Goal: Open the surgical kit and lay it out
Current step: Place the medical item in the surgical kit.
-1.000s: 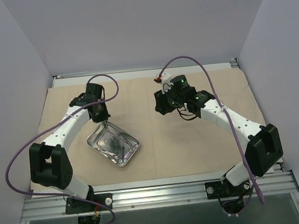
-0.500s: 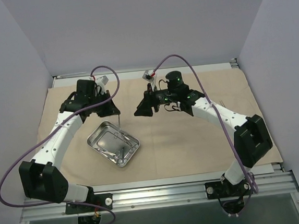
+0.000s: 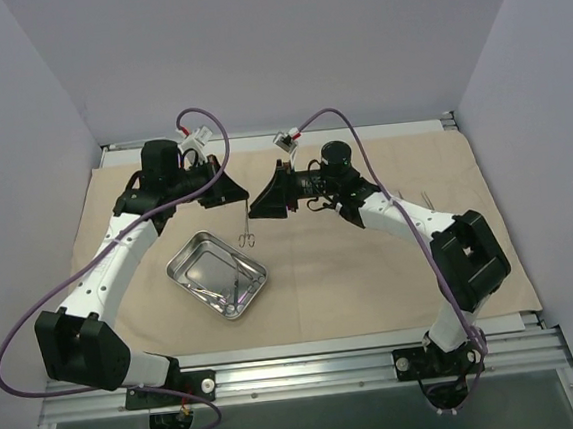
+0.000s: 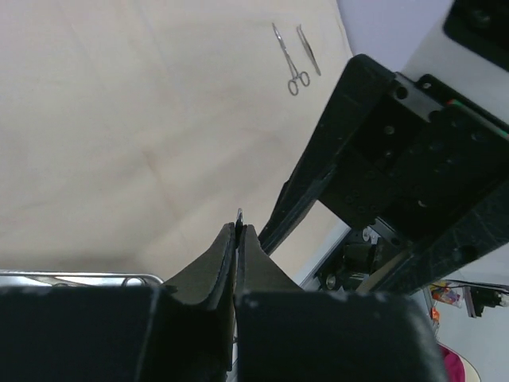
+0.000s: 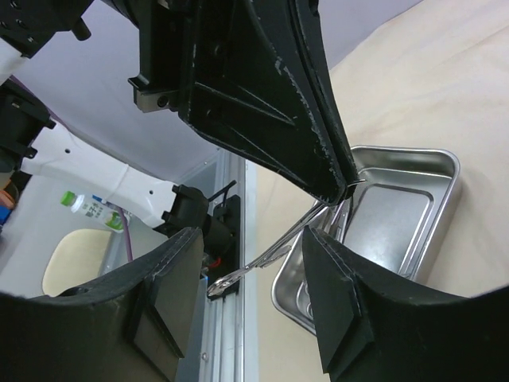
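1. Your left gripper (image 3: 239,201) pinches one ring-handled instrument (image 3: 248,226), which dangles over the beige cloth (image 3: 371,267).
2. Your right gripper (image 3: 258,209) faces it, jaws parted, gripping nothing.
3. The steel tray (image 3: 196,268) lies on the cloth nearby.

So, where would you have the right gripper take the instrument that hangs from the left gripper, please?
Probably the bare shank of the instrument: the left gripper pinches its tip, the ring handles dangle below. The right gripper, open, can come from its own side.
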Available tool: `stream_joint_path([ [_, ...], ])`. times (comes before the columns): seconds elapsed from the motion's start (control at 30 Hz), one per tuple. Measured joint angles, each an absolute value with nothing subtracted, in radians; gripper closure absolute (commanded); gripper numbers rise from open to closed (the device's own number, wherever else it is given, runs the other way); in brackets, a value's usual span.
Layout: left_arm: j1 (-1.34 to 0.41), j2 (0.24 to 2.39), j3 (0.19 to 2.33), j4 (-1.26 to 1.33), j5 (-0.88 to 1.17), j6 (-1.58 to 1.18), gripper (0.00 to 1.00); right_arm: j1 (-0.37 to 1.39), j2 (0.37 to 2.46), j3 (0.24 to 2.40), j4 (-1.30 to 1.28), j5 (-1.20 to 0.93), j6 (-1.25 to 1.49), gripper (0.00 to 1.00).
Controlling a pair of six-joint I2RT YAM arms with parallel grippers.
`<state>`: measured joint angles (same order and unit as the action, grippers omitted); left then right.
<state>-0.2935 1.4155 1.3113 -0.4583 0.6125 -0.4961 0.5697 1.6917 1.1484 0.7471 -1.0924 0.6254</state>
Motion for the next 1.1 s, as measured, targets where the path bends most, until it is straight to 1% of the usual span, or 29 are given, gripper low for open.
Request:
stream_joint_path([
  [0.2,-0.295,1.415,1.311,-0.405,0.656,-0.538,0.98,0.564,1.7,1.132,0.817,-1.094,0.694,0.47],
  [0.6,-0.311,1.414,1.311,-0.331,0.724,-0.606,0.98,0.557,1.7,1.132,0.797,-1.089,0.669,0.48],
  [0.73,-0.319,1.414,1.311,-0.285,0.749,-0.641,0.98,0.557,1.7,1.132,0.8,-1.089,0.665,0.51],
  [0.93,-0.32,1.414,1.306,-0.222,0.773,-0.679,0.98,0.557,1.7,1.131,0.875,-1.091,0.717,0.64],
  [0.97,-0.32,1.414,1.306,-0.213,0.776,-0.684,0.98,0.557,1.7,1.131,0.885,-1.091,0.725,0.74],
  [1.03,-0.32,1.414,1.304,-0.203,0.778,-0.689,0.98,0.557,1.7,1.13,0.903,-1.097,0.736,0.83],
  [1.07,-0.319,1.414,1.303,-0.198,0.782,-0.694,0.98,0.557,1.7,1.129,0.909,-1.098,0.742,0.91],
  [1.1,-0.319,1.414,1.303,-0.192,0.791,-0.697,0.98,0.557,1.7,1.127,0.908,-1.097,0.743,0.94],
])
